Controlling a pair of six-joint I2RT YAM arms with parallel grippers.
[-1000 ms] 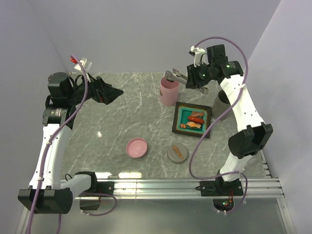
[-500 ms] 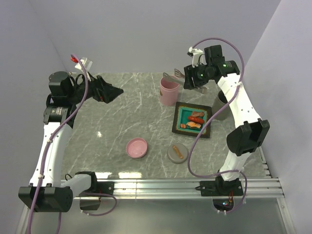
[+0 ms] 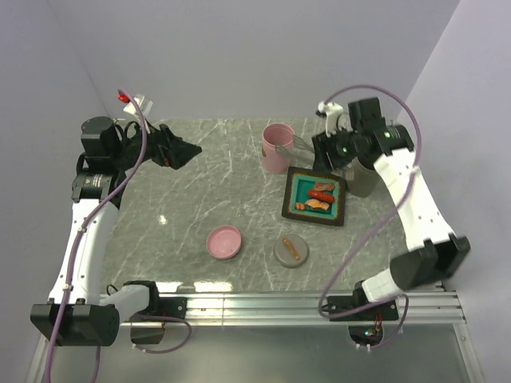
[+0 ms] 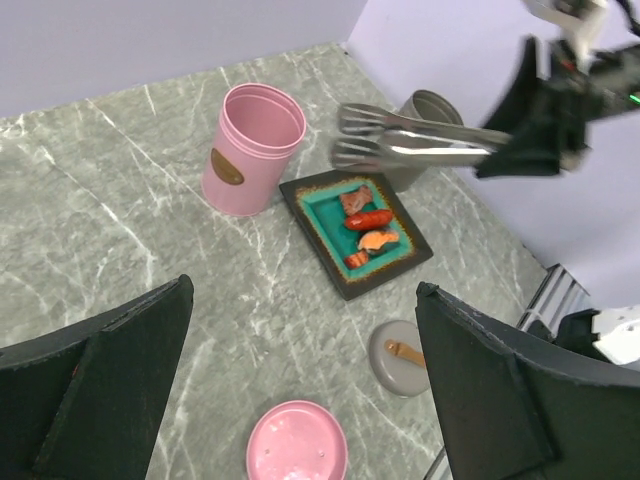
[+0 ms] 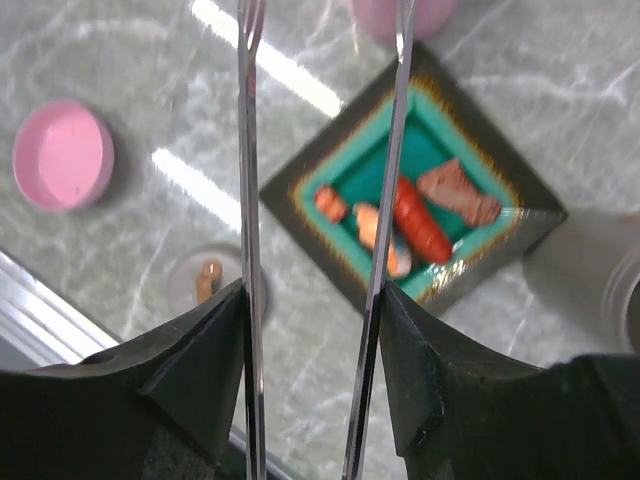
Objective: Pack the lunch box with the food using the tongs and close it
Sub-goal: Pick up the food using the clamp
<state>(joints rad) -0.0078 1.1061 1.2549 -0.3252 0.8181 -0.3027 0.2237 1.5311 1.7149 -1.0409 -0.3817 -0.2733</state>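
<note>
My right gripper is shut on the silver tongs, one finger outside each arm. It hangs in the air behind the black tray. The tongs stand spread, tips pointing left toward the pink container. In the right wrist view both tong arms run up, only the right one over the tray. The food, orange and red pieces, lies on the tray's teal inside. My left gripper hovers open and empty at the back left. Which container is the lunch box I cannot tell.
An open grey container stands right of the tray. A pink lid and a grey lid with a brown handle lie toward the front of the marble table. A metal rail runs along the near edge.
The right arm has swung right and toward the front with the tongs, from beside the pink container to behind the tray. The left arm has not moved.
</note>
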